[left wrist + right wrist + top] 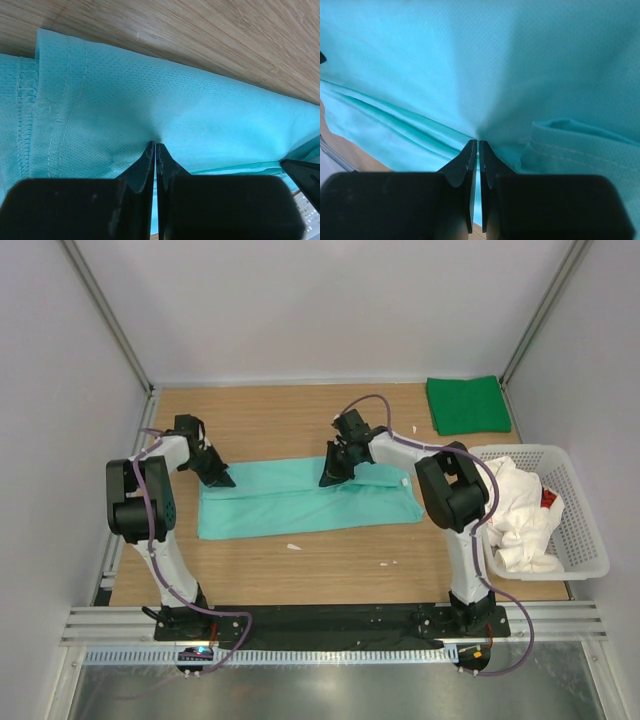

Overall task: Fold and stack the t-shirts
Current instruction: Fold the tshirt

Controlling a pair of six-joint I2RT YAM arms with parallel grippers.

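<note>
Folding is in hand: the left tool [222, 480] and right tool [332, 478] each pinch the near edge of the folded-over layer of the mint-teal fabric t-shirt [300, 505]; next both must open and let go of the cloth.

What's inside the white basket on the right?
A crumpled white t-shirt fills most of the basket. A small red and dark patch shows beside it towards the far side; I cannot tell what it is. Anything beneath the shirt is covered.

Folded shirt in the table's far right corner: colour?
The folded shirt is dark green, best seen in the top external view.
</note>
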